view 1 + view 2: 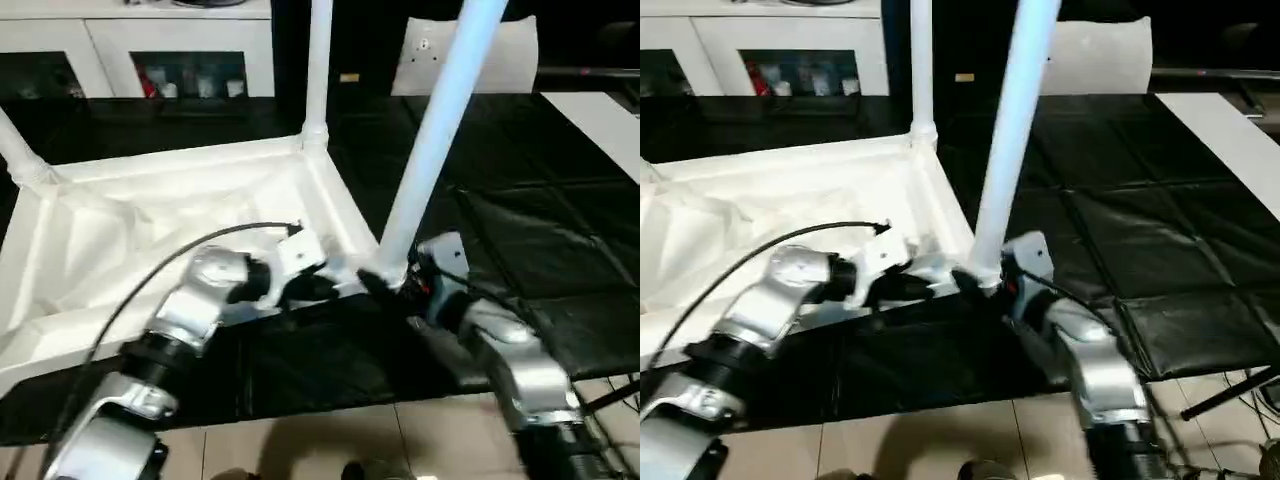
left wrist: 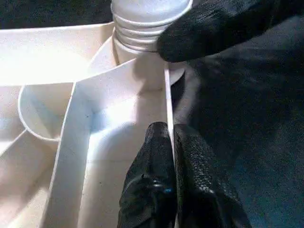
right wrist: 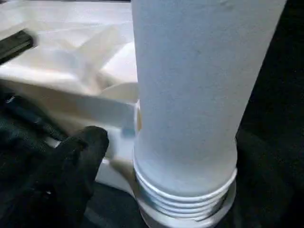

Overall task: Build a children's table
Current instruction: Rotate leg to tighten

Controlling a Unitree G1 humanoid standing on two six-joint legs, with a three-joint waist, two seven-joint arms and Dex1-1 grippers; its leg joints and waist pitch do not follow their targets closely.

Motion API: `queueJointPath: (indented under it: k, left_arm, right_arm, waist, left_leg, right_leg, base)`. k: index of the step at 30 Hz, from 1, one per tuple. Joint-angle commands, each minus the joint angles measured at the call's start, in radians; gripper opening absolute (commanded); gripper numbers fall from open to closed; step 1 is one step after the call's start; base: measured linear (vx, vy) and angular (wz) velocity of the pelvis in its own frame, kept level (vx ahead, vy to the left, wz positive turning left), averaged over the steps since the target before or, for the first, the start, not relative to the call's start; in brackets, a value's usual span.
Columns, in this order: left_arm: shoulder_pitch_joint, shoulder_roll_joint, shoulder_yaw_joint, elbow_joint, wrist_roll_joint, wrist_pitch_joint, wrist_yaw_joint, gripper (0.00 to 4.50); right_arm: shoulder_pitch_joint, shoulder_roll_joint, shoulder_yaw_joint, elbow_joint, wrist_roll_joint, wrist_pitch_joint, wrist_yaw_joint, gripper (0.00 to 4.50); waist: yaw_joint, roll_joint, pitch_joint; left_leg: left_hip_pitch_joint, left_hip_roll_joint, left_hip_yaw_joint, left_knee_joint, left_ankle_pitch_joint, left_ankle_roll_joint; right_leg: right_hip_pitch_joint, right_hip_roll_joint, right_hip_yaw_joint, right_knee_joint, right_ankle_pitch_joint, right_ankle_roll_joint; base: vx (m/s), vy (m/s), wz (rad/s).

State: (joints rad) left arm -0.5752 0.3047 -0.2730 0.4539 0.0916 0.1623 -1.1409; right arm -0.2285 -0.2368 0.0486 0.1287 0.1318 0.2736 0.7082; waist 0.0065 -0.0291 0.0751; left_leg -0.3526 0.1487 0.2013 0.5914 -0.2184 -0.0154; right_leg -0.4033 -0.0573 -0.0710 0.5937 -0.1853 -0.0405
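At corner socket [image 2: 142, 71] — threaded leg [image 1: 440, 130] not yet seated, left gripper [image 2: 171, 142] pinching rim [image 2: 167, 99]

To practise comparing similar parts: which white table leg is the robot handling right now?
The nearest leg, at the tabletop's near right corner. The right claw is at its threaded base; the far-corner leg stands untouched.

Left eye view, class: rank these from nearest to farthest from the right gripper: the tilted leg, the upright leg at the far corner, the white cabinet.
1. tilted leg, at the right gripper.
2. upright leg, far corner.
3. white cabinet, back left.
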Motion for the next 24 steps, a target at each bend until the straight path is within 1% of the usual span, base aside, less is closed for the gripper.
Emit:
queueJointPath:
  k: [1,3,4,6,7,8,11,14,15,16,18,20,21,22,23,24]
  left_arm:
    - [0.006,0.018,-0.03,0.015,-0.036,-0.06,-0.107,0.0]
    - [0.002,0.039,-0.036,0.023,-0.046,-0.08,-0.154,0.0]
    - [0.001,0.047,-0.039,0.025,-0.048,-0.087,-0.171,0.0]
    - [-0.005,0.07,-0.053,0.036,-0.048,-0.105,-0.215,0.0]
    - [-0.009,0.079,-0.06,0.044,-0.046,-0.118,-0.233,0.0]
    - [-0.014,0.089,-0.066,0.052,-0.046,-0.13,-0.256,0.0]
    - [-0.035,0.116,-0.088,0.082,-0.048,-0.171,-0.336,0.0]
    - [-0.044,0.121,-0.096,0.094,-0.05,-0.19,-0.363,0.0]
    - [-0.05,0.124,-0.103,0.103,-0.052,-0.202,-0.381,0.0]
    - [-0.058,0.127,-0.112,0.113,-0.054,-0.219,-0.404,0.0]
    - [-0.062,0.129,-0.119,0.117,-0.055,-0.227,-0.418,0.0]
    - [-0.066,0.129,-0.123,0.122,-0.055,-0.234,-0.426,0.0]
    - [-0.069,0.129,-0.126,0.126,-0.054,-0.24,-0.431,0.0]
    - [-0.072,0.128,-0.127,0.131,-0.054,-0.245,-0.435,0.0]
    - [-0.076,0.127,-0.128,0.137,-0.053,-0.252,-0.439,0.0]
    - [-0.076,0.127,-0.127,0.139,-0.052,-0.254,-0.441,0.0]
  right_arm:
    - [0.001,-0.051,0.03,-0.034,0.049,-0.024,0.138,4.44]
    - [-0.003,-0.091,0.034,-0.032,0.066,-0.03,0.204,4.44]
    - [-0.005,-0.105,0.035,-0.031,0.071,-0.032,0.228,4.44]
    - [-0.01,-0.136,0.042,-0.028,0.081,-0.032,0.281,4.44]
    - [-0.014,-0.15,0.048,-0.023,0.08,-0.039,0.303,4.44]
    - [-0.02,-0.166,0.056,-0.016,0.078,-0.05,0.331,4.44]
    - [-0.042,-0.213,0.094,0.016,0.069,-0.097,0.429,4.44]
    - [-0.053,-0.223,0.103,0.033,0.073,-0.115,0.457,4.44]
    - [-0.063,-0.227,0.108,0.044,0.08,-0.118,0.478,4.44]
    - [-0.078,-0.231,0.113,0.061,0.085,-0.124,0.506,4.44]
    - [-0.09,-0.231,0.117,0.073,0.087,-0.126,0.522,4.15]
    - [-0.101,-0.23,0.12,0.085,0.087,-0.135,0.527,4.07]
    - [-0.106,-0.23,0.123,0.091,0.088,-0.139,0.532,3.9]
    - [-0.111,-0.232,0.129,0.096,0.087,-0.148,0.539,3.9]
    - [-0.114,-0.235,0.139,0.099,0.084,-0.158,0.552,3.68]
    - [-0.115,-0.237,0.143,0.1,0.082,-0.161,0.556,3.68]
  waist:
    - [0.004,-0.005,-0.052]
    - [0.007,-0.004,-0.052]
    - [0.01,-0.006,-0.051]
    - [0.018,-0.006,-0.052]
    - [0.019,-0.006,-0.051]
    - [0.023,-0.007,-0.051]
    - [0.028,-0.009,-0.05]
    - [0.031,-0.009,-0.05]
    - [0.031,-0.011,-0.051]
    - [0.036,-0.01,-0.052]
    - [0.038,-0.011,-0.052]
    - [0.044,-0.012,-0.054]
    - [0.046,-0.013,-0.052]
    - [0.05,-0.013,-0.053]
    - [0.052,-0.014,-0.052]
    - [0.053,-0.014,-0.053]
  left_leg:
    - [0.0,0.092,-0.044,-0.067,-0.104,0.108]
    - [0.001,0.093,-0.043,-0.066,-0.107,0.112]
    - [0.003,0.094,-0.044,-0.068,-0.111,0.112]
    - [0.006,0.096,-0.043,-0.067,-0.104,0.107]
    - [0.006,0.097,-0.043,-0.068,-0.1,0.105]
    - [0.009,0.097,-0.042,-0.068,-0.103,0.101]
    - [0.007,0.095,-0.042,-0.067,-0.1,0.101]
    - [0.008,0.097,-0.041,-0.067,-0.096,0.094]
    - [0.008,0.098,-0.041,-0.067,-0.094,0.093]
    - [0.009,0.098,-0.04,-0.066,-0.084,0.095]
    - [0.008,0.1,-0.04,-0.066,-0.076,0.097]
    - [0.009,0.102,-0.037,-0.064,-0.063,0.102]
    - [0.008,0.102,-0.037,-0.063,-0.062,0.103]
    - [0.01,0.102,-0.036,-0.064,-0.063,0.102]
    - [0.009,0.1,-0.036,-0.064,-0.062,0.101]
    - [0.008,0.101,-0.037,-0.064,-0.062,0.098]
  right_leg:
    - [0.054,-0.11,0.071,-0.074,-0.201,-0.211]
    - [0.053,-0.112,0.071,-0.074,-0.201,-0.217]
    - [0.052,-0.113,0.071,-0.074,-0.21,-0.216]
    - [0.05,-0.113,0.071,-0.072,-0.207,-0.221]
    - [0.05,-0.112,0.071,-0.071,-0.201,-0.223]
    - [0.048,-0.112,0.071,-0.071,-0.198,-0.225]
    - [0.051,-0.115,0.071,-0.069,-0.194,-0.226]
    - [0.052,-0.115,0.071,-0.067,-0.184,-0.233]
    - [0.052,-0.115,0.07,-0.065,-0.179,-0.236]
    - [0.052,-0.113,0.068,-0.062,-0.159,-0.247]
    - [0.054,-0.114,0.068,-0.058,-0.138,-0.253]
    - [0.054,-0.115,0.069,-0.053,-0.109,-0.262]
    - [0.053,-0.115,0.069,-0.054,-0.109,-0.261]
    - [0.053,-0.115,0.069,-0.054,-0.113,-0.261]
    - [0.053,-0.116,0.068,-0.055,-0.12,-0.26]
    - [0.055,-0.117,0.068,-0.054,-0.121,-0.259]
  base:
    - [0.0,0.0,0.0]
    - [0.0,0.0,0.0]
    - [0.0,0.0,0.0]
    - [0.0,0.0,0.0]
    - [0.0,0.0,0.0]
    - [0.0,0.0,0.0]
    - [0.0,0.0,0.0]
    - [0.0,0.0,0.0]
    - [0.0,0.0,0.0]
    - [0.0,0.0,0.0]
    - [0.0,0.0,0.0]
    - [0.0,0.0,0.0]
    - [0.0,0.0,0.0]
    - [0.0,0.0,0.0]
    - [0.0,0.0,0.0]
    - [0.0,0.0,0.0]
